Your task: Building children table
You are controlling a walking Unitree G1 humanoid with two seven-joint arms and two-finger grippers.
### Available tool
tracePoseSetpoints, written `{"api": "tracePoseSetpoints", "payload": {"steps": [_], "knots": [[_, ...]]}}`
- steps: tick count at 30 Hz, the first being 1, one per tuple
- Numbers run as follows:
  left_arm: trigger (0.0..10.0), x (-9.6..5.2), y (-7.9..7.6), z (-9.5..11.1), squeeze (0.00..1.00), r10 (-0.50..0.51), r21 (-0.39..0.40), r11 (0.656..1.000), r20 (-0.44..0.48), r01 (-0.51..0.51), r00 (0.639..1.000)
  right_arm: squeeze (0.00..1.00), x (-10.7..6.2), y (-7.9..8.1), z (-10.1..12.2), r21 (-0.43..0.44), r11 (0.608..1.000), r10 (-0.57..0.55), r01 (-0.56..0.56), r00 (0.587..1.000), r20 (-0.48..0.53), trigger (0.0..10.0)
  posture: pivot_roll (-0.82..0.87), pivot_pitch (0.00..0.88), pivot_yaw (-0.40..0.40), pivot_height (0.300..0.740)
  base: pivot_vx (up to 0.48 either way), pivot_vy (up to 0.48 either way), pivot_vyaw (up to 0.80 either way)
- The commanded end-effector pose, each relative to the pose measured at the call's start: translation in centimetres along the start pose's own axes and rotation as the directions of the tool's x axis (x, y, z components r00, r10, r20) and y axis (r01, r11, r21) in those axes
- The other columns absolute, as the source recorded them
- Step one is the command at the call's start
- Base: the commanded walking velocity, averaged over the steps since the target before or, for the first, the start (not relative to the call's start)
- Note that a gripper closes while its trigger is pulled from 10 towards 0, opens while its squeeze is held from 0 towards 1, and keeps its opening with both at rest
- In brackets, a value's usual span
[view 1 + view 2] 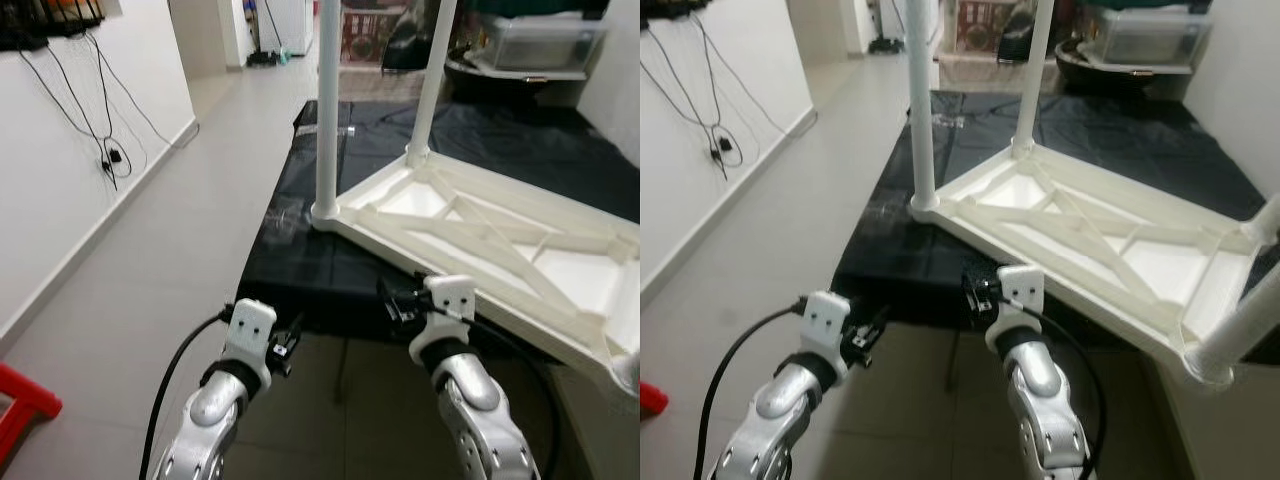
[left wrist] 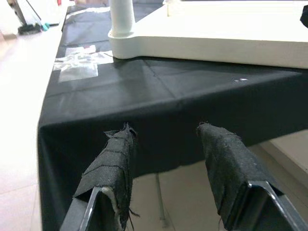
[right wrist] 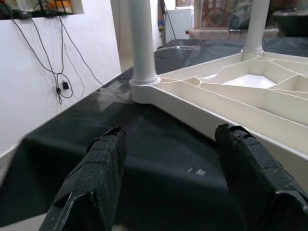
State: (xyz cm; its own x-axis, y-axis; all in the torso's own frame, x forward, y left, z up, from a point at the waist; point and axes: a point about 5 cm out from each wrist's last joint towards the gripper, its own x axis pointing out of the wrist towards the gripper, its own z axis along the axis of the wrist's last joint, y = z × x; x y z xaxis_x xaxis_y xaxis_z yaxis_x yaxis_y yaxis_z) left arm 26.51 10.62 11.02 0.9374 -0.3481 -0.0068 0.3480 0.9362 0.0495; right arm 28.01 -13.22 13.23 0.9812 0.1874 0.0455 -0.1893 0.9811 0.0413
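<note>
A black-draped work table (image 1: 300, 270) carries the white children's table (image 1: 520, 250) upside down, ribbed underside up, overhanging the near right edge. Legs (image 1: 327, 110) stand in the far sockets, and another leg (image 1: 1240, 330) shows at the near right corner. The right gripper (image 1: 400, 298) and left gripper (image 1: 285, 348) hover at the near edge, jaws wide apart, empty. Best approach: check each leg's seating squarely, pushing straight along its axis.

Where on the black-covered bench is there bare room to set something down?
Free: the near corner of the black cover, between its front edge and the upturned white table, and the far strip beyond. Clear tape takes the left edge; the right side is crowded.
</note>
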Motion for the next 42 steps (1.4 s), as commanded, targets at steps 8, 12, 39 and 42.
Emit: {"api": "tracePoseSetpoints", "payload": {"steps": [8,12,39,42], "knots": [[10.0,0.1,0.0,-0.5,0.00,0.012,0.016,1.000,-0.028,-0.011,1.000,0.00,0.1,0.4,-0.4,-0.011,1.000,-0.012,0.011,1.000,-0.028,10.0,0.03,0.000,-0.018,0.740,0.000,0.000,0.00],[10.0,0.1,0.0,-0.5,0.00,0.010,0.020,1.000,-0.025,-0.009,1.000,0.00,0.2,0.7,-0.5,-0.036,0.999,-0.004,0.003,0.999,-0.033,10.0,0.03,0.000,-0.020,0.740,0.000,0.000,0.00],[10.0,0.0,-0.2,-0.5,0.00,0.020,0.029,0.999,-0.025,-0.019,1.000,0.00,1.1,1.2,-1.1,-0.090,0.996,-0.028,0.021,0.997,-0.075,10.0,0.04,0.000,-0.029,0.740,0.000,-0.036,-0.23],[10.0,0.1,-0.3,-0.6,0.00,0.019,0.029,0.999,-0.029,-0.018,0.999,0.00,1.2,1.2,-1.1,-0.088,0.996,-0.027,0.021,0.997,-0.073,10.0,0.04,0.000,-0.033,0.740,0.000,-0.434,0.00]]}}
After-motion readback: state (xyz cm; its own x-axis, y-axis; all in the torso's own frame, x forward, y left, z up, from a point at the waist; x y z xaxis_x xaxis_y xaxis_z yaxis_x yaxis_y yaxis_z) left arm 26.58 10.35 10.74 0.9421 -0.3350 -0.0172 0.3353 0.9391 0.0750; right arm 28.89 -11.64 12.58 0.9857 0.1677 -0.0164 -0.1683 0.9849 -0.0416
